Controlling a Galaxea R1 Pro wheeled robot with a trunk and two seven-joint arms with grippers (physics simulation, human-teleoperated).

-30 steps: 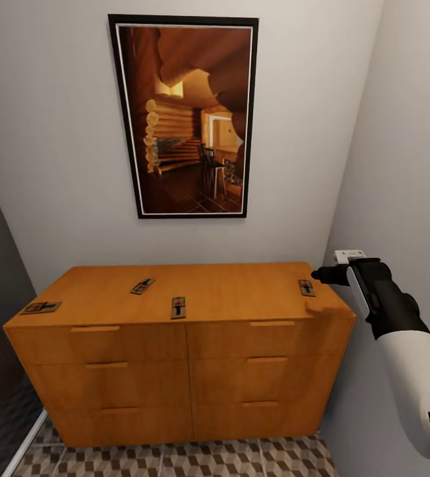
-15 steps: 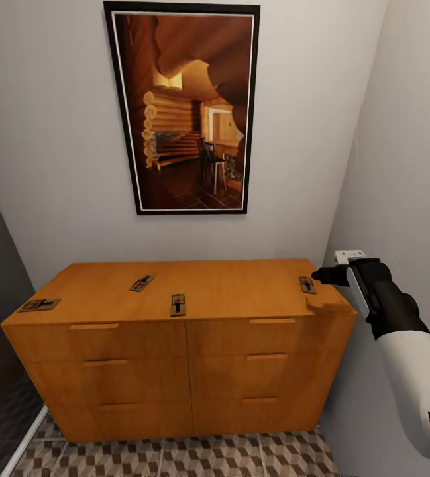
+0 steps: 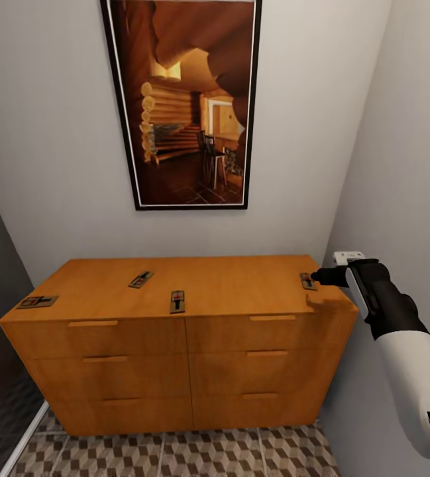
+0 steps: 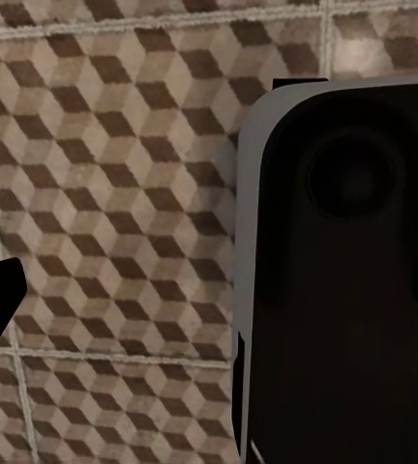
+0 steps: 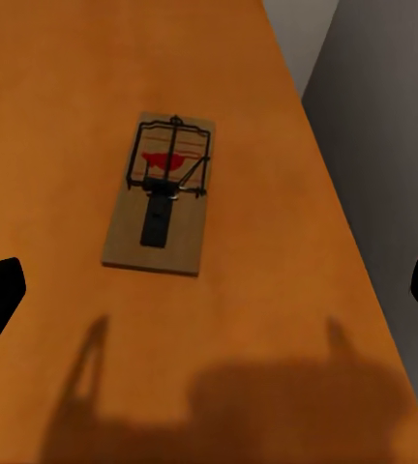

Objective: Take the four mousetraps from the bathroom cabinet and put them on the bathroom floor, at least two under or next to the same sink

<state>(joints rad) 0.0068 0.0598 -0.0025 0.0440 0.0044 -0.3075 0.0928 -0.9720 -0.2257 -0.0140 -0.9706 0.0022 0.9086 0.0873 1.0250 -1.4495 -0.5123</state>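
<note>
The first mousetrap (image 5: 161, 193) is being approached on the cabinet (image 3: 228, 285) by the right gripper (image 3: 315, 275), jaws spread; lowering is being called for next.

Head view facing cabinet (image 3: 175, 344) front, right wrist close above its top

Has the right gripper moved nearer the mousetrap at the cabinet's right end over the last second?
Yes. The right gripper has crept left toward that mousetrap: its tip, earlier a small gap away, now sits at the trap's edge on the cabinet.
</note>
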